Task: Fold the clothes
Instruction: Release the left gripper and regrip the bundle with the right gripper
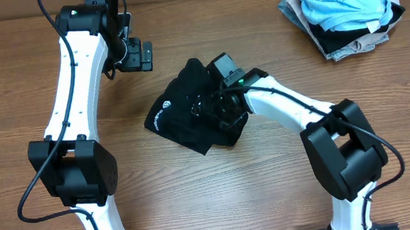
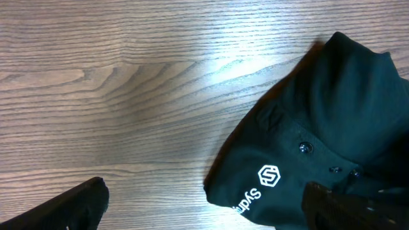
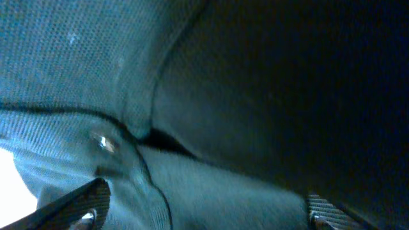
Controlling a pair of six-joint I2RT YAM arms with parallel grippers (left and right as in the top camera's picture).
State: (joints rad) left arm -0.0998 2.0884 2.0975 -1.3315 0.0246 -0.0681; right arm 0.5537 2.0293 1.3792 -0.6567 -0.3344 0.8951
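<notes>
A black polo shirt (image 1: 190, 113) with a white logo lies bunched in the middle of the table. My right gripper (image 1: 223, 106) is pressed down into it; the right wrist view is filled with dark fabric (image 3: 211, 128) and the two fingertips stand wide apart (image 3: 204, 214). My left gripper (image 1: 139, 56) is open and empty, hovering above the table behind and left of the shirt. The left wrist view shows the shirt's logo and buttons (image 2: 300, 153) beside bare wood, with the fingers apart (image 2: 204, 211).
A stack of folded clothes (image 1: 345, 7), light blue shirt on top, sits at the back right corner. Wooden tabletop (image 1: 36, 86) surrounds the shirt on all sides.
</notes>
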